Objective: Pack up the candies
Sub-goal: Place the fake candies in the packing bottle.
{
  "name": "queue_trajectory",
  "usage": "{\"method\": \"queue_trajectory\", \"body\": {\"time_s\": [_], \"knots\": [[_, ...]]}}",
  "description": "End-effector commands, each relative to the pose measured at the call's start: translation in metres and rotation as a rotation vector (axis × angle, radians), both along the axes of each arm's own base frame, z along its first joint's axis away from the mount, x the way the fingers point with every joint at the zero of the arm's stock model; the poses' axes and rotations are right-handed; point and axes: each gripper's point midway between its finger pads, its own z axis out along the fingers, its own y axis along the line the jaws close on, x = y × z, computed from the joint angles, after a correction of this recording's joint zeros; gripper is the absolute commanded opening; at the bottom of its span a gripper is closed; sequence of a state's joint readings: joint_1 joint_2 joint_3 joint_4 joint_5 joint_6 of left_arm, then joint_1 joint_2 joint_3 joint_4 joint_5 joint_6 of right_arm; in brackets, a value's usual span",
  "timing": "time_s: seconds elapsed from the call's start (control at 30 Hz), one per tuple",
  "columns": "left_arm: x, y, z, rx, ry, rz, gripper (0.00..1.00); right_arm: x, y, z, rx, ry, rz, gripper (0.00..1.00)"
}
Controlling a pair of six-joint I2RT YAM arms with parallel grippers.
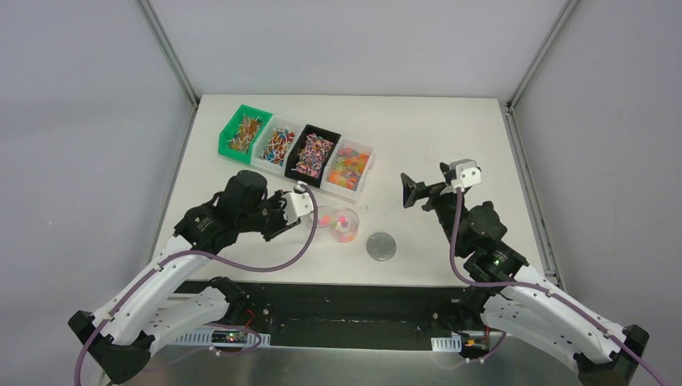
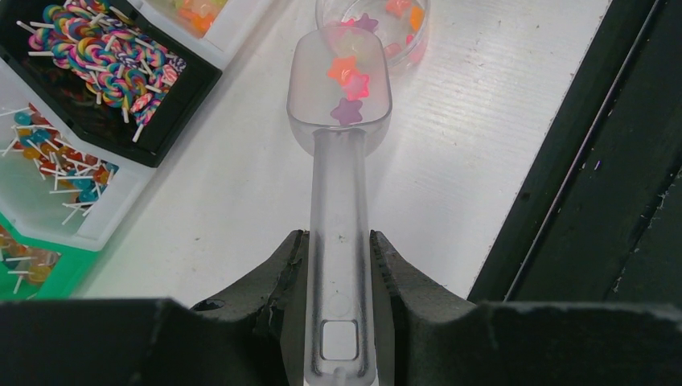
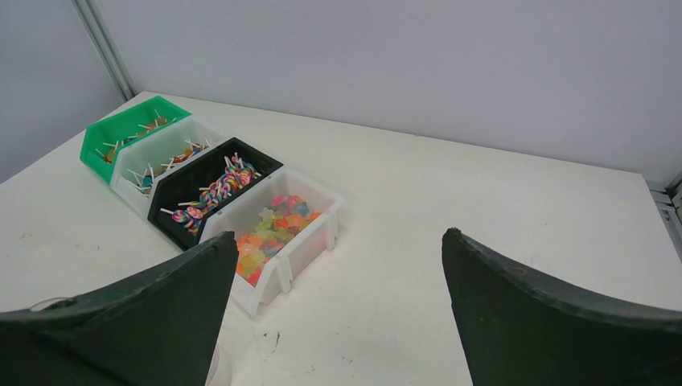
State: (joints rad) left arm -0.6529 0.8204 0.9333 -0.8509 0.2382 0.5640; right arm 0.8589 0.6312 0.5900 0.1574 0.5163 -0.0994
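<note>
Back left of the counter [image 1: 450, 145]: a row of four bins of candies [image 1: 310, 153], set side by side. Green bin [image 3: 96, 151], white bin [image 3: 127, 191] and black bin [image 3: 170, 227] hold lollipops [image 2: 104, 56] on sticks. The clear bin [image 3: 306, 245] holds loose star-shaped gummies [image 3: 273, 229]. Most of the stock is therefore in the bins. A few stars [image 2: 347, 80] lie in the bowl of a translucent scoop [image 2: 338, 185], and a few more in the small round tub [image 2: 414, 48] in front of the bins. Left arm [image 1: 153, 281]: jaws pinched narrow on the flat scoop handle near its tail end, the handle running straight out between them. The scoop lip overlaps the tub's near rim in the wrist view; contact or clearance, cannot tell. Judgement: mid-transfer, load about to go into the tub. Handling: the gummies look light, soft and probably a little tacky. They are far too small to pinch directly, so the scoop is the right hold. They may cling to the plastic or bounce off the rim. The scoop looks stiff, smooth and likely slippery; grip the handle's flat faces and hold the bowl level until it is over the tub. Just right of the tub, apart from it: grey lid [image 1: 381, 245], flat on the counter and thin, so awkward to lift by the edge. Right arm [image 1: 547, 301]: jaws spread wide, holding nothing, raised above the counter right of the lid.
</note>
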Motion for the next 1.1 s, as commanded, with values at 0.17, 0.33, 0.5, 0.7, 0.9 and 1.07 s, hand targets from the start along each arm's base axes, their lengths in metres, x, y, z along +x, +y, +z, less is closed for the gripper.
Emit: {"method": "queue_trajectory", "body": {"time_s": [0.17, 0.33, 0.5, 0.7, 0.9, 1.07], "knots": [[0.004, -0.009, 0.012, -0.010, -0.011, -0.043, 0.00, -0.003, -0.007, 0.007, 0.048, -0.037, -0.013, 1.00], [0.007, -0.013, 0.017, -0.006, 0.003, -0.048, 0.00, -0.003, -0.006, 0.008, 0.047, -0.038, -0.008, 1.00], [0.009, -0.014, 0.022, -0.003, 0.003, -0.047, 0.00, -0.004, -0.008, 0.008, 0.049, -0.042, -0.011, 1.00], [0.010, -0.025, 0.050, -0.102, -0.008, -0.032, 0.00, -0.006, -0.010, 0.010, 0.063, -0.050, -0.006, 1.00], [0.030, -0.028, 0.076, -0.188, -0.001, 0.143, 0.00, -0.008, -0.009, 0.012, 0.078, -0.053, 0.006, 1.00], [0.051, -0.041, 0.075, -0.194, 0.108, 0.262, 0.00, -0.010, -0.010, 0.018, 0.095, -0.062, 0.009, 1.00]]}}
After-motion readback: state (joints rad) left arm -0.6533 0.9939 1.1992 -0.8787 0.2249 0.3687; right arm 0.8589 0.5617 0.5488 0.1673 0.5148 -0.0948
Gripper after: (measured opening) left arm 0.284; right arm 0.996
